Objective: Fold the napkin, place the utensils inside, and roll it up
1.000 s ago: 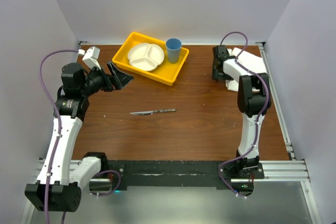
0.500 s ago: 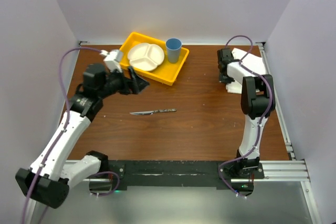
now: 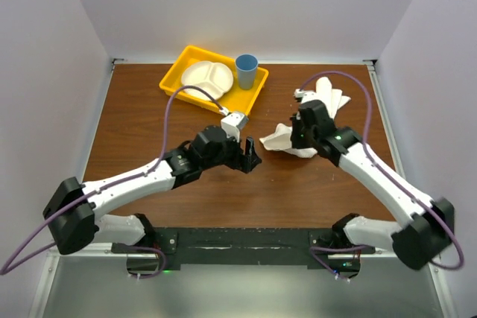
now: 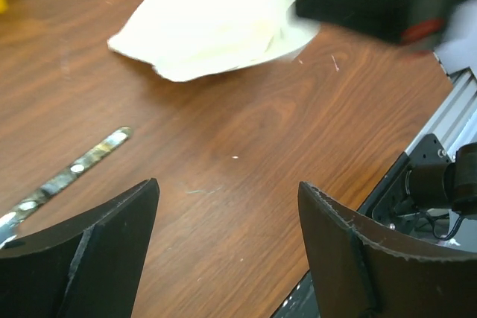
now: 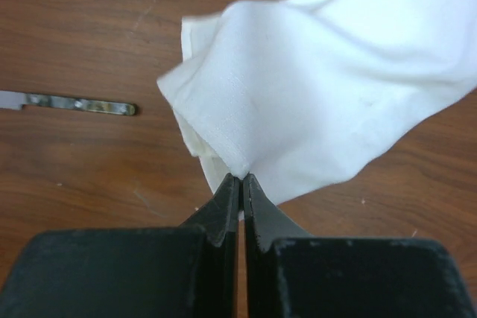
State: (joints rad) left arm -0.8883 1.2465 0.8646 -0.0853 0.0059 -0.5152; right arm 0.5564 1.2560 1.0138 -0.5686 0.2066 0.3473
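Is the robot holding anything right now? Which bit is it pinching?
The right gripper pinches the white napkin by a bunched bit of its edge. The left gripper is open and holds nothing.

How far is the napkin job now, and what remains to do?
Nothing looks finished yet. In hand: the right hand is shut on an edge of the napkin, which is bunched and unfolded. The left hand hovers open near the knife, which lies bare on the table. Left: fold the napkin, put the knife inside, roll it up.
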